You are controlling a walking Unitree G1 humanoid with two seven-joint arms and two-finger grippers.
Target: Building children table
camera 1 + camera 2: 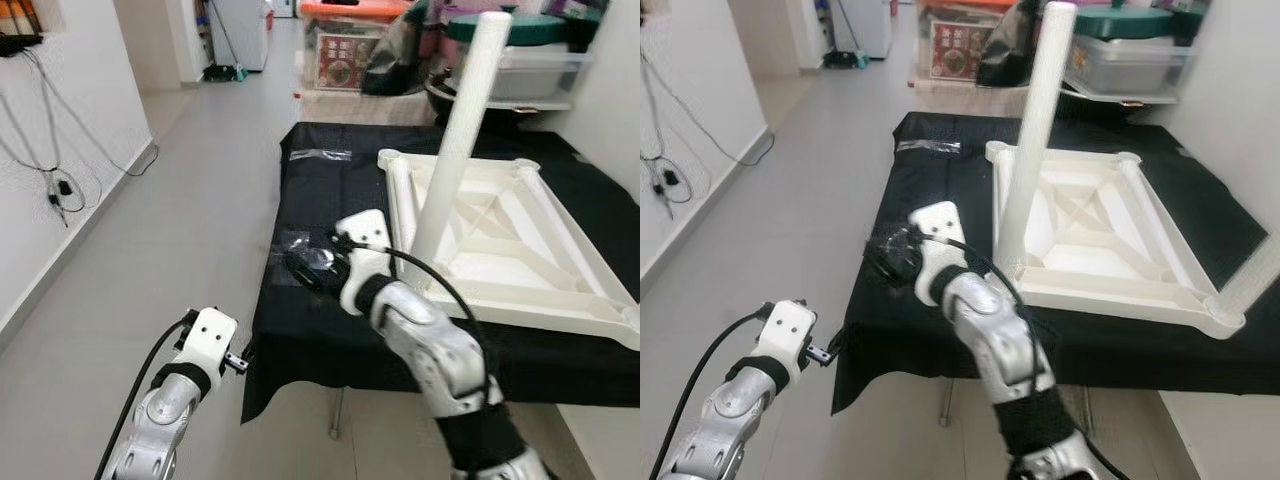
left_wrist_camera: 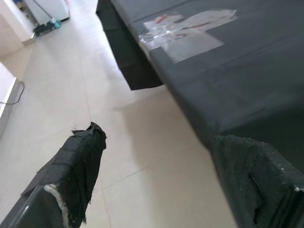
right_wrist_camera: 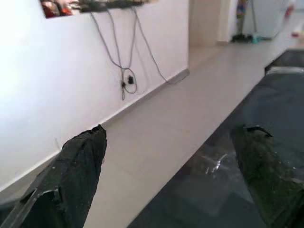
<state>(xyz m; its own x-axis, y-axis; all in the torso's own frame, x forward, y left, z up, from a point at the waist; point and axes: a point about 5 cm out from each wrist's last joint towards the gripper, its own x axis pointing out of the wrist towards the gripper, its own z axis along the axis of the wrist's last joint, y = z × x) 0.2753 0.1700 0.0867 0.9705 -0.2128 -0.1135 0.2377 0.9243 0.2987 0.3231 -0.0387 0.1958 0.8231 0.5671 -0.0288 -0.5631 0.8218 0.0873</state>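
Observation:
A white children's table top [image 1: 520,235] lies upside down on a table under a black cloth [image 1: 330,200]. One white leg [image 1: 458,140] stands upright at its near left corner, and a second leg [image 1: 401,200] lies along its left rim. My right gripper [image 1: 308,268] hovers open over clear tape on the cloth, left of the table top; in the right wrist view its fingers [image 3: 80,161] are spread wide. My left gripper [image 1: 236,360] hangs open, low beside the cloth's near left corner, with nothing between its fingers [image 2: 83,152].
Another strip of clear tape [image 1: 322,154] lies near the cloth's far left edge. Storage boxes [image 1: 350,45] and bins [image 1: 520,60] stand behind the table. To the left a tiled corridor [image 1: 190,170] runs along a white wall with hanging cables [image 1: 55,180].

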